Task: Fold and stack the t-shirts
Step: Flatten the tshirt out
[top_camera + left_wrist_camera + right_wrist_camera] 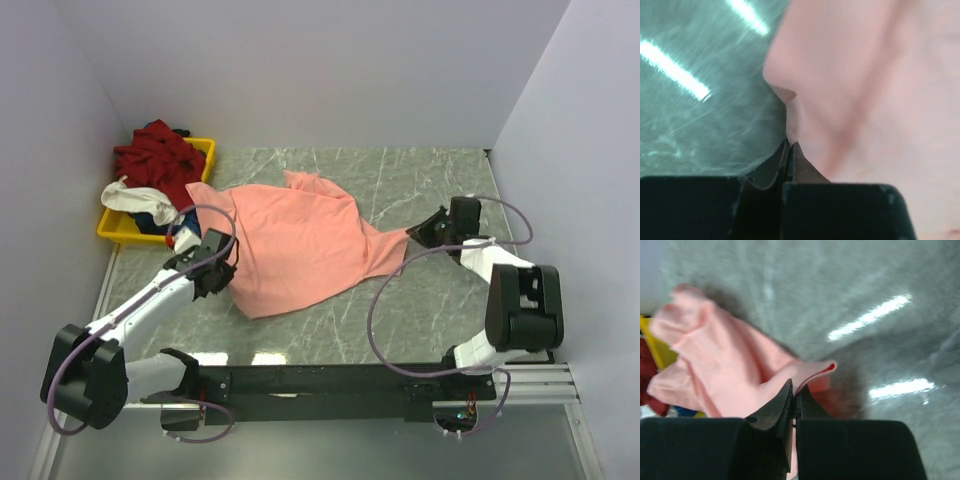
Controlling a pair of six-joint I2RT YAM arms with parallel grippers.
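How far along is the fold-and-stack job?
Early. Done: nothing is folded or stacked yet. In hand: the salmon-pink shirt lies spread across the table, with the left gripper and right gripper each shut on an opposite edge. Left: fold it, then the dark red shirt, white shirt and blue shirt heaped in the yellow tray.

One salmon-pink t-shirt (pixel 295 245). One yellow tray (pixel 207 150), holding what seems to be three more (a dark red shirt (pixel 155 160), a white shirt (pixel 130 195), a blue shirt (pixel 152 218)); the heap may hide others. Two arms: left arm (pixel 150 300), right arm (pixel 505 275).
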